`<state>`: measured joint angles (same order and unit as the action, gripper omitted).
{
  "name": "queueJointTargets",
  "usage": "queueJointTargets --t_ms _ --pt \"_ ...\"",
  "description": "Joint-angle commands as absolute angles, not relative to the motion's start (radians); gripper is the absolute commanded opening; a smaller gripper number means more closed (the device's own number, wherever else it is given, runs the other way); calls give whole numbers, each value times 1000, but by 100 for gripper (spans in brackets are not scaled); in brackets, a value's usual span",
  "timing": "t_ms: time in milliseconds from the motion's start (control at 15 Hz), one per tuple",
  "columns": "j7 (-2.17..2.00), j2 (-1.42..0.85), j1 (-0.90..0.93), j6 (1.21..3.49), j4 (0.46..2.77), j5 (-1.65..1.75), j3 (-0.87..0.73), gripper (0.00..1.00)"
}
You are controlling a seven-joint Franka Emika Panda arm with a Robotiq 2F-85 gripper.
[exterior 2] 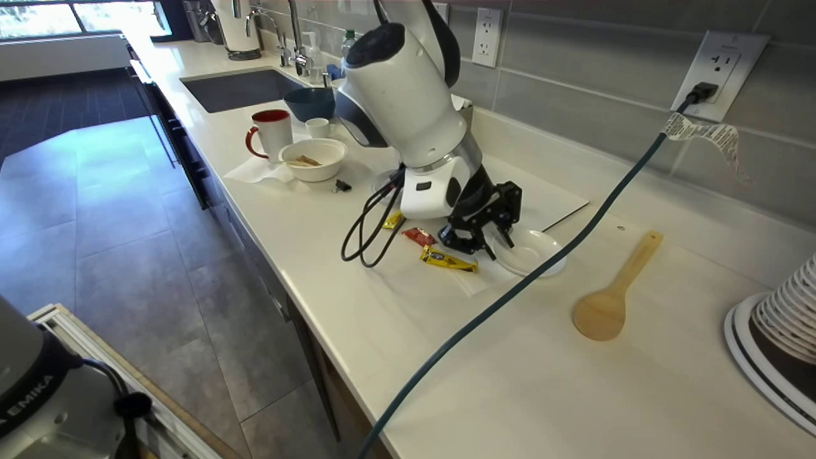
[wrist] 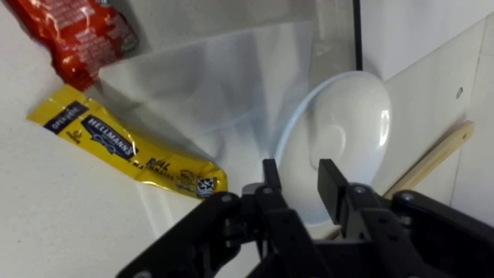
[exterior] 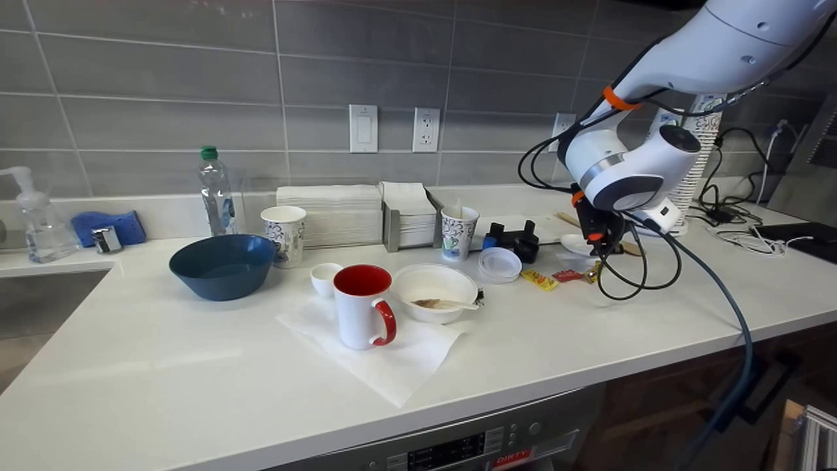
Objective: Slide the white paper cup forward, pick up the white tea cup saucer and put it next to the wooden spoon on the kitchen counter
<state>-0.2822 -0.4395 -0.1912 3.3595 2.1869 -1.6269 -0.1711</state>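
The white tea cup saucer (exterior 2: 530, 252) lies on the kitchen counter (exterior 2: 510, 389); it also shows in the wrist view (wrist: 357, 116) and partly behind the gripper in an exterior view (exterior: 574, 245). My gripper (wrist: 296, 170) is open at the saucer's near rim. In the wrist view one finger is at the rim's outer side and the other is over the dish. I cannot tell whether they touch it. The wooden spoon (exterior 2: 602, 312) lies beyond the saucer; its handle (wrist: 432, 160) shows in the wrist view. The white paper cup (exterior: 324, 281) stands upright behind the red-and-white mug (exterior: 356, 314).
Yellow and red sauce packets (wrist: 135, 154) lie beside the gripper, and a thin napkin (wrist: 216, 77) lies by the saucer. A green cable (exterior 2: 472, 325) crosses in front of the saucer in an exterior view. A white bowl (exterior: 435, 281) and a blue bowl (exterior: 222, 271) stand farther along.
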Motion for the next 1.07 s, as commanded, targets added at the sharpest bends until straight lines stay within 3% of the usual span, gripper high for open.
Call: queueJointTargets --t_ms 0,333,1000 --pt "-297 -416 -176 3371 2223 -1608 -179 64" --pt "-184 -248 -175 3337 2368 -1526 -193 98" --pt "-67 30 -193 3160 2640 -1186 -196 100"
